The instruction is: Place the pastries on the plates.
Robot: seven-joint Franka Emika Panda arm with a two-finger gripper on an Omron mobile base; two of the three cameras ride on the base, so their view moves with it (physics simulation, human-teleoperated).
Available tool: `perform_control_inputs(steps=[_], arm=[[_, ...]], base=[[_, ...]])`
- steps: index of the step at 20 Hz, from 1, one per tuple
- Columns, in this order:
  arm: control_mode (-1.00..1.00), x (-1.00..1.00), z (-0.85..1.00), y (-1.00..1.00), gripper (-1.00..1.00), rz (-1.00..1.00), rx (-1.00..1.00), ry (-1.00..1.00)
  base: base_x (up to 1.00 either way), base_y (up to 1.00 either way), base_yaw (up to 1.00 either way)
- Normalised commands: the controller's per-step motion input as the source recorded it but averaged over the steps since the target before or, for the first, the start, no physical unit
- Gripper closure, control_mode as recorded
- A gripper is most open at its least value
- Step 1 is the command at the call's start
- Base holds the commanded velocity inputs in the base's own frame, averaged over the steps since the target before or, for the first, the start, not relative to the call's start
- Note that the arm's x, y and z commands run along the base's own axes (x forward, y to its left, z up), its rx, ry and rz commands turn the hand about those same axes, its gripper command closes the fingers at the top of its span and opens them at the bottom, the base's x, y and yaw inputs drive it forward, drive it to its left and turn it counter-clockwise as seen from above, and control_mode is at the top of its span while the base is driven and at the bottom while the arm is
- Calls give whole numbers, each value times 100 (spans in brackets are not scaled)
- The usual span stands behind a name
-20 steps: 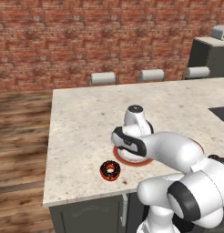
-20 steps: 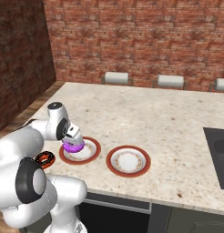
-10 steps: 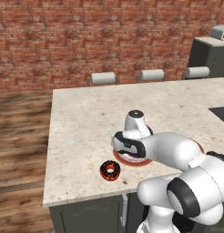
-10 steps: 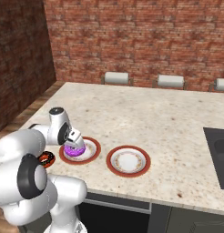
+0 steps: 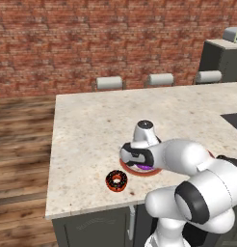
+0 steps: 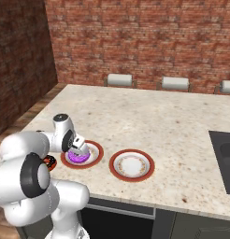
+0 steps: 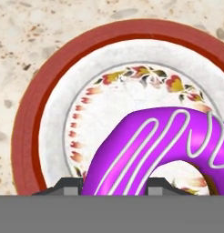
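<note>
My gripper (image 6: 79,149) is shut on the purple-iced doughnut (image 7: 164,150), whose ring sits between the two fingertips (image 7: 68,184). It hangs low over the left plate (image 6: 94,150), a white plate with a reddish-brown rim (image 7: 36,118); I cannot tell whether the doughnut touches it. The purple doughnut (image 5: 145,167) peeks out under the hand above the same plate (image 5: 154,172). A chocolate doughnut (image 5: 116,180) with orange sprinkles lies on the counter, left of that plate, near the front edge. The second plate (image 6: 132,165) stands bare to the right.
Three grey stool backs (image 5: 110,83) line the counter's far side in front of the brick wall. A dark cooktop (image 6: 224,158) is set into the counter at the right. The counter's front edge (image 5: 91,210) runs close below the chocolate doughnut.
The hand has come down with the purple doughnut, from a little above the left plate to low over its centre. The chocolate doughnut and the other plate have not moved.
</note>
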Motion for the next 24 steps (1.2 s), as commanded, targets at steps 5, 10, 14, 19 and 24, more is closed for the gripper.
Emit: perform_control_inputs(steps=[5,10,14,19,24], arm=[[-100,14,-12,-1,100,0,0,0],[-100,22,-12,0,100,0,0,0],[-100,28,-7,0,100,0,0,0],[-100,17,-18,0,100,0,0,0],[-100,4,-28,0,100,0,0,0]], base=[[0,0,0],[0,0,0],[0,0,0],[0,0,0],[0,0,0]])
